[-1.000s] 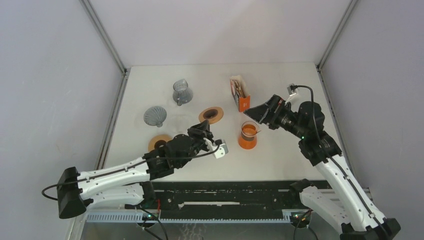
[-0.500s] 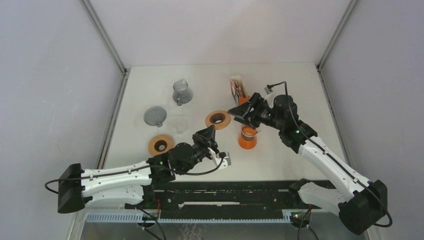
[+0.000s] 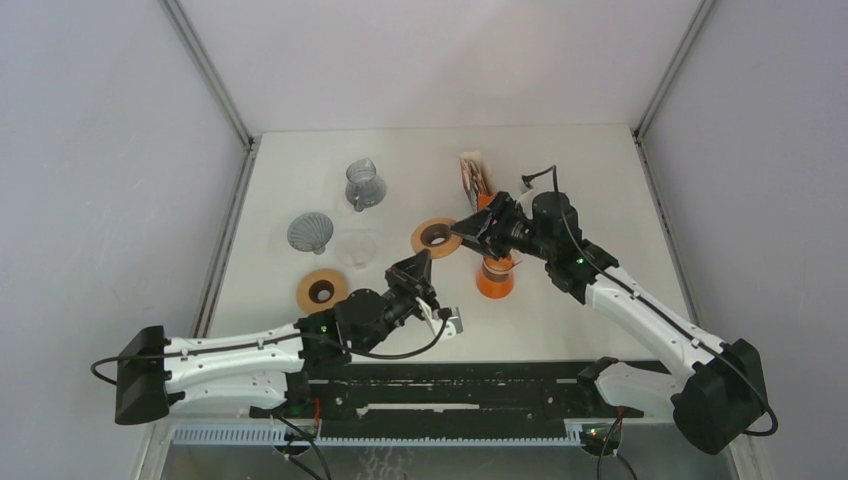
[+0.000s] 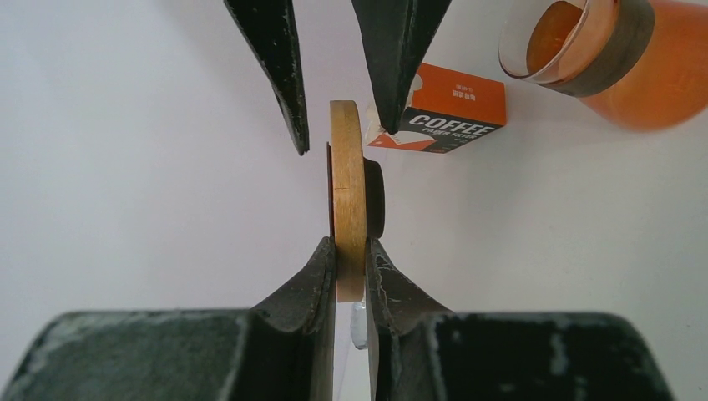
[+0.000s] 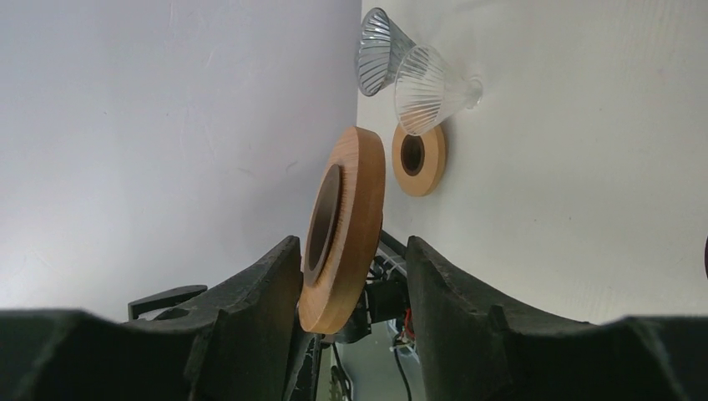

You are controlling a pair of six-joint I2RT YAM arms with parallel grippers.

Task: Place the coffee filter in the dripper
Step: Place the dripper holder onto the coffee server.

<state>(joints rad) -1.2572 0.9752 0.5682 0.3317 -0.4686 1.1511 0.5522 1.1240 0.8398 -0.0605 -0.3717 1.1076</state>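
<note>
Left gripper (image 4: 351,251) tight on wooden ring (image 4: 348,184), right gripper (image 5: 351,246) parted around it, filter box (image 4: 451,117) beyond.

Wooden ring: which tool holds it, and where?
Left tool pinches the wooden ring by its rim; right tool brackets the opposite rim, open.

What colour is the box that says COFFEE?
Orange and black, with white letters; the box shows best in the left wrist view.
</note>
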